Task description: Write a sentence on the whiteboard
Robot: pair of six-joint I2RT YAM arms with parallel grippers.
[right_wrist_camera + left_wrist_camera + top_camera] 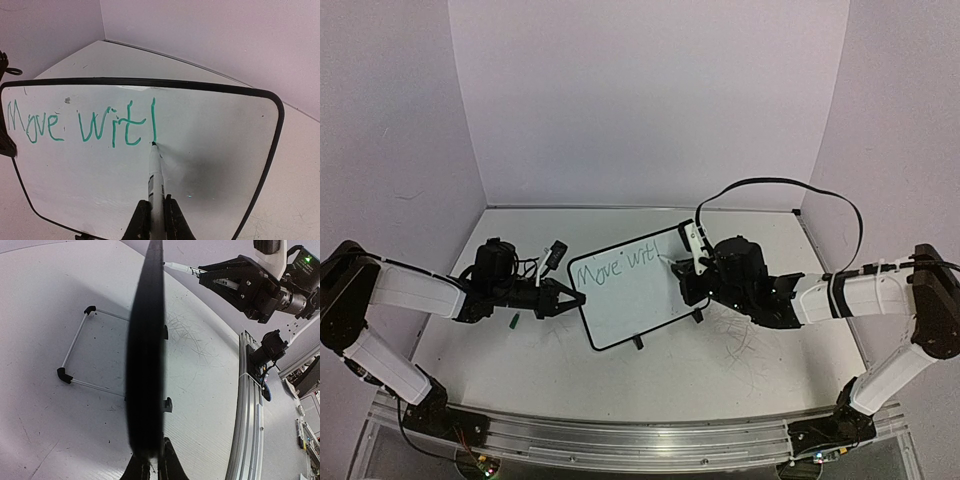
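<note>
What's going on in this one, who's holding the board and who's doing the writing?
The left gripper is clamped on the near edge of the whiteboard, steadying it where it stands propped on the table. The right gripper holds a marker with its tip against the board. The green writing reads "Move wit" plus one upright stroke, so the sentence is unfinished.

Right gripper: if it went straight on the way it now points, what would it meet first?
The whiteboard. The right gripper points at its face, and the marker clamped in its jaws has its tip on that surface, at the foot of the last green stroke.
</note>
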